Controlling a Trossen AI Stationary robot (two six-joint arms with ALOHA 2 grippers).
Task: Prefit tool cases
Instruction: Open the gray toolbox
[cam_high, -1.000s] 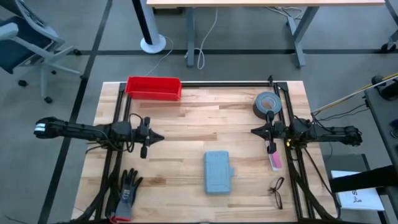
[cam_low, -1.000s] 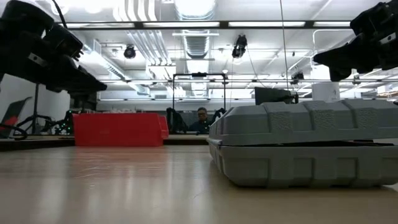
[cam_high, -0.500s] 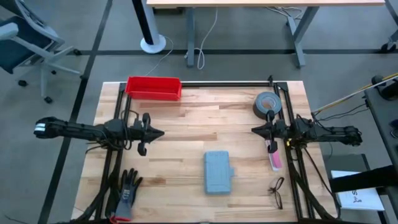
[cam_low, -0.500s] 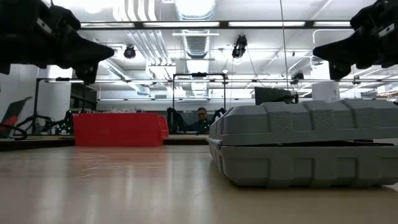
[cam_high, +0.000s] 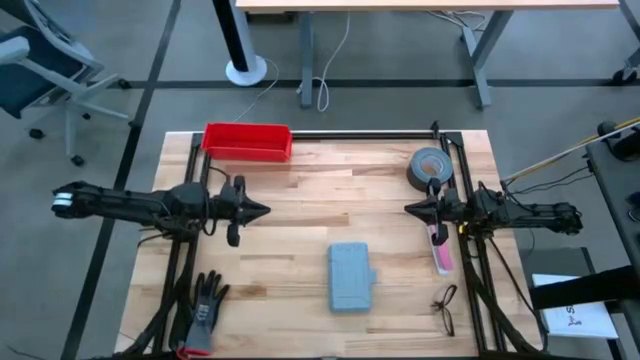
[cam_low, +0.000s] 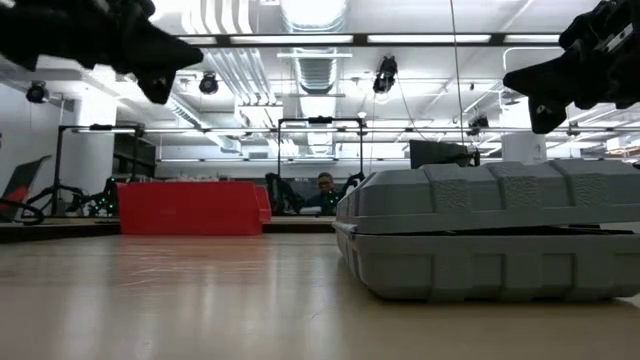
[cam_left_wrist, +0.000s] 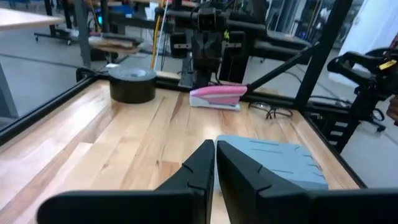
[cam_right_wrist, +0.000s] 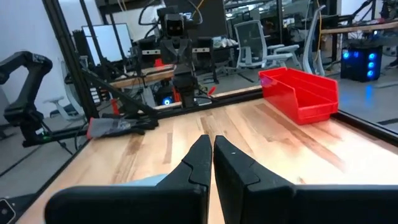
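The grey-blue tool case (cam_high: 351, 276) lies shut and flat on the wooden table, near the front edge at the middle; in the low view the case (cam_low: 490, 232) fills the right half. My left gripper (cam_high: 266, 211) hovers shut above the table's left side, pointing toward the right edge, clear of the case (cam_left_wrist: 273, 160). My right gripper (cam_high: 407, 210) hovers shut at the table's right side, pointing left, with nothing between its fingers (cam_right_wrist: 208, 149).
A red bin (cam_high: 247, 141) stands at the far left. A roll of grey tape (cam_high: 431, 166) and a pink stapler (cam_high: 440, 254) lie at the right, glasses (cam_high: 446, 306) at the near right, a dark glove (cam_high: 205, 308) at the near left. A person sits beyond the table (cam_low: 324, 188).
My left gripper has risen and moved a little toward the table's right edge, staying shut. The right gripper has rolled slightly about its own line, staying in place. The tool case has not moved.
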